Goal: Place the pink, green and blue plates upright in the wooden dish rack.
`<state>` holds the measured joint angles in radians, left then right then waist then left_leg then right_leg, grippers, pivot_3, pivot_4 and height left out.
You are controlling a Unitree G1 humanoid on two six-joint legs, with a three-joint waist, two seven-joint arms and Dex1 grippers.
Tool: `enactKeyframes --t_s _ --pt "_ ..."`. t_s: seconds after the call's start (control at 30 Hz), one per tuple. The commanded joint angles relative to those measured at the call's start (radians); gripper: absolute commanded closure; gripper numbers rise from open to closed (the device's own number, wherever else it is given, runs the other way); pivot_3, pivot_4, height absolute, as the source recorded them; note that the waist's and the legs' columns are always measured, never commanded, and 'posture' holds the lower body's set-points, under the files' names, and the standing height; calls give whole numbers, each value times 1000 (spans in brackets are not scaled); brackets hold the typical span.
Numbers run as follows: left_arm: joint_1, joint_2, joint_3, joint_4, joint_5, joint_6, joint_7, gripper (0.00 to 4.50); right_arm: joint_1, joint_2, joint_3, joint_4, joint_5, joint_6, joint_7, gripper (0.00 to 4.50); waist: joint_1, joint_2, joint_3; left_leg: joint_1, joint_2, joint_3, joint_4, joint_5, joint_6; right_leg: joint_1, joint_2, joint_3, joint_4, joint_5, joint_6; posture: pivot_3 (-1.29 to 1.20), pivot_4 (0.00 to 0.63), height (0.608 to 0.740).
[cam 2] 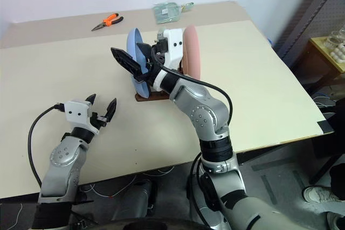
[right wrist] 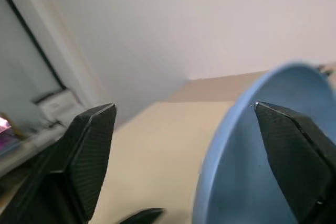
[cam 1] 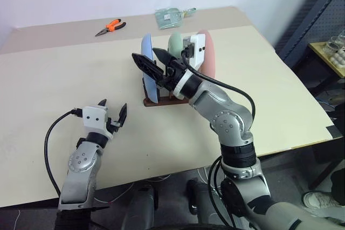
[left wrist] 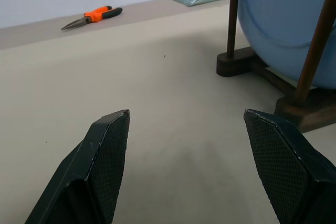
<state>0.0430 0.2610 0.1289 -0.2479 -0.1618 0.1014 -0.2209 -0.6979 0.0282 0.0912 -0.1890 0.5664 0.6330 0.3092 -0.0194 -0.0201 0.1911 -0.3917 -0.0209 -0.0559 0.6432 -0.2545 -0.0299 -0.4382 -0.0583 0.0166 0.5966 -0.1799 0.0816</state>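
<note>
Blue plate [cam 1: 146,68], green plate [cam 1: 175,42] and pink plate [cam 1: 208,52] stand up between pegs in the wooden dish rack [cam 1: 161,100], at three o'clock from the right gripper [cam 1: 153,62], whose fingers are spread apart. In the left wrist view the left gripper [left wrist: 186,166] waits wide apart and empty, with the rack at two o'clock. In the right wrist view the spread fingers sit around the blue rim, so I think it just let go.

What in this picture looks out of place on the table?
Orange-handled pliers and a clear packet lie at the table's far edge, unrelated to the dishes. The three plates stand upright in the rack.
</note>
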Motion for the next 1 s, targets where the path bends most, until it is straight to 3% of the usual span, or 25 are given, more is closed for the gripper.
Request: enactKeyframes --t_s 0.03,0.2,0.4,0.5,0.57,0.7,1.0 --pt "-1 -6 -6 -50 -2 -3 -2 938 -70 -50 53 -36 -94 -93 59 534 0 0 0 0 0 0 0 0 0 0 0 0 0 0 0 0 150 739" --pt "-2 -9 1 -57 4 2 4 938 -122 -207 79 -69 -272 -253 119 534 1 0 0 0 -1 0 0 0 0 0 0 0 0 0 0 0 150 739" --pt "-14 -3 12 -33 32 -3 28 938 -55 -426 -164 -11 -289 -300 107 534 11 -1 0 -1 -1 -1 2 0 0 3 -2 -1 -2 -1 1 0 150 739" --pt "-15 2 7 1 47 -9 29 938 111 -564 -287 108 -312 -328 149 534 10 -2 -1 0 -2 0 2 -1 1 4 -2 -1 -3 -1 1 0 150 739" --pt "-14 8 4 27 56 -10 22 938 239 -626 -298 149 -313 -336 217 534 13 -2 -1 1 -2 -1 2 -1 1 6 -2 -1 -4 -2 2 0 150 739" --pt "-2 19 6 56 71 -26 16 938 397 -662 -244 135 -306 -375 338 534 -8 4 2 2 -1 3 2 -2 4 6 -1 1 -2 -2 2 0 150 739" --pt "44 38 60 38 58 -33 9 938 385 -608 -217 165 -304 -416 359 534 -17 5 3 3 1 3 3 -2 4 5 3 3 -1 -3 4 0 150 739"
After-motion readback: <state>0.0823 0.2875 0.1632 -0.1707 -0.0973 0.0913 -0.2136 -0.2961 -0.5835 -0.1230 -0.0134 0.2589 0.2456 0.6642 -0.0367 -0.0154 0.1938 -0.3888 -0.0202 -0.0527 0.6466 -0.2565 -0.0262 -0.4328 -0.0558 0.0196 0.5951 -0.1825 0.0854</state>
